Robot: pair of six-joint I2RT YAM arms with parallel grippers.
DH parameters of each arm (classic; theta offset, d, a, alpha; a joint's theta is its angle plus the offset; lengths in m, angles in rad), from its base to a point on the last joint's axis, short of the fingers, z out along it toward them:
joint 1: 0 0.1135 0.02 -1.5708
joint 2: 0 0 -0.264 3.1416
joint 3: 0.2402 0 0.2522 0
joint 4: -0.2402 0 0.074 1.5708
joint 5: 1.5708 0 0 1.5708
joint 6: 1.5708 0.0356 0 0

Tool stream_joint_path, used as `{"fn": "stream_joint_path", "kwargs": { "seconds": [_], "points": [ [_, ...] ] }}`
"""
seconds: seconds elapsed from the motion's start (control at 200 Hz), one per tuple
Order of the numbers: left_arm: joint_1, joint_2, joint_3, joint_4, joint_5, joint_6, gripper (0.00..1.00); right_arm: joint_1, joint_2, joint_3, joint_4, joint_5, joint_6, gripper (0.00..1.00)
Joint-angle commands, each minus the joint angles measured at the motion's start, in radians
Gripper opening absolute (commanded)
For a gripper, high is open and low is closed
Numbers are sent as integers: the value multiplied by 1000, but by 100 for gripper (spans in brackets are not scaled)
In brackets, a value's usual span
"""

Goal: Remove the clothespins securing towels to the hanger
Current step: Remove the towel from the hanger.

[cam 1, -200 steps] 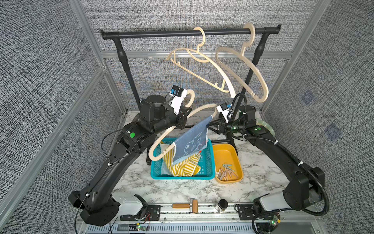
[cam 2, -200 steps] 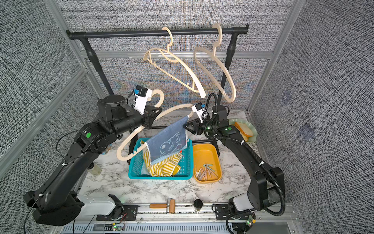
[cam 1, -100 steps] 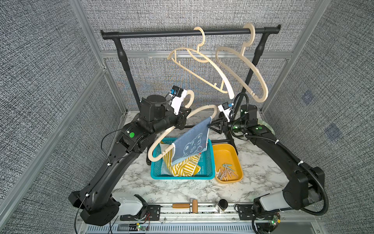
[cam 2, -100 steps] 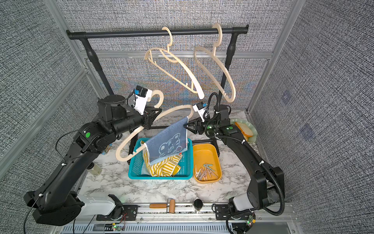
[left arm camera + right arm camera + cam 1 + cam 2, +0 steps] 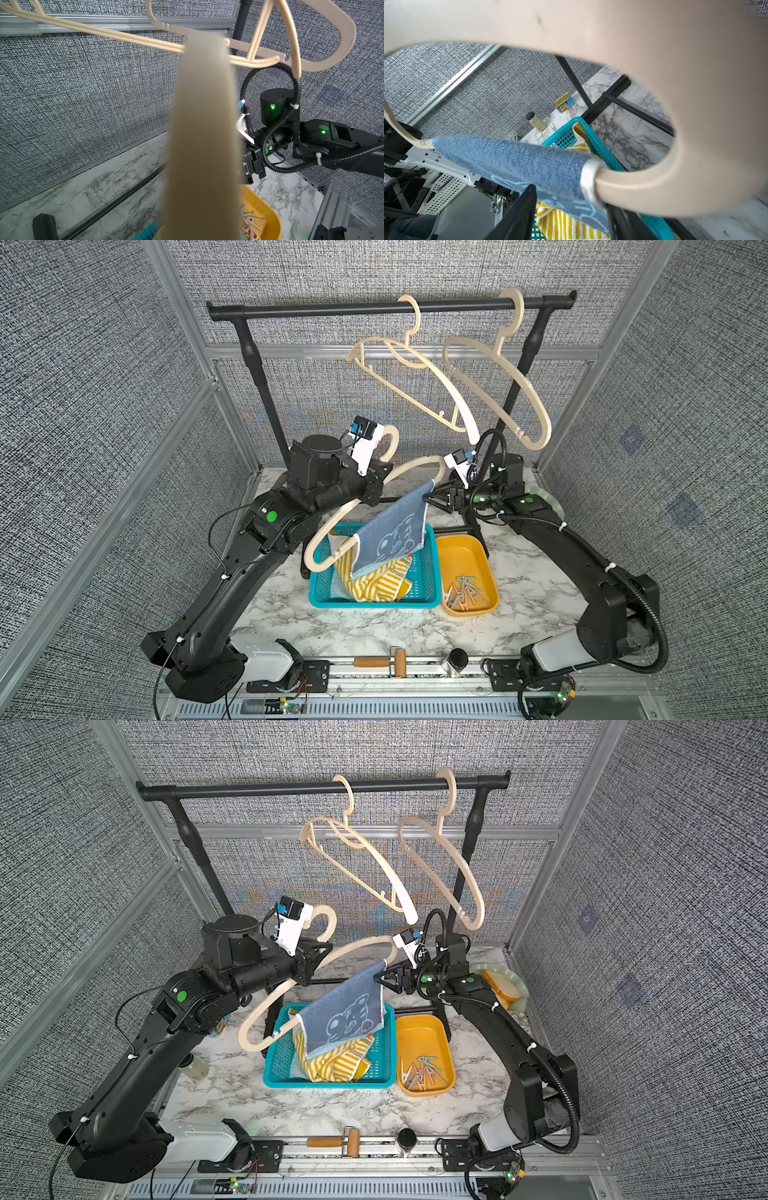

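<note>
Left gripper [image 5: 380, 485]: we see it pressed together on the neck of a beige plastic clothes hanger [image 5: 695, 124], just below the hook.
Hanger axis: in both top views its long axis slants. The high end is by the right gripper and the low end is over the basket's near-left corner.
Blue towel [image 5: 395, 531]: this dark blue terry cloth with a pale cartoon animal is draped over the hanger's lower bar, and its hem hangs down over the basket.
Right gripper [image 5: 430, 497]: its jaws are spread astride the blue towel's upper corner at the hanger's high end. We cannot tell whether they touch it.
Clothespins [image 5: 463, 593]: these small pastel plastic pegs are heaped, pointing several ways, in the orange oval tray [image 5: 465, 556].
Striped towel [image 5: 374, 583]: this yellow-and-white cloth lies crumpled in the teal mesh basket [image 5: 374, 603].
Rail: 2 more beige hangers hang from the black bar [image 5: 332, 310].
</note>
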Motion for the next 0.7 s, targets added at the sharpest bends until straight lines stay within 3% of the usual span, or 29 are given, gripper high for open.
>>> {"fn": "stream_joint_path", "kwargs": {
  "seconds": [0.0, 0.12, 0.26, 0.48, 0.69],
  "points": [
    [2, -4, 7, 29, 3, 0, 0, 1, 5, 15, 15, 9, -2, 55],
    [2, -4, 3, 31, 1, 1, 0, 3, 10, 20, 30, -8, 14, 48],
    [2, -6, -5, 39, -10, -4, 0, 6, 13, 15, 48, -36, 36, 25],
    [2, -17, -26, 67, -64, -23, 0, 9, -22, -23, 78, -51, 63, 0],
    [2, -14, -38, 53, -176, -34, 0, 7, -68, -45, 66, -51, 67, 0]
  ]
}}
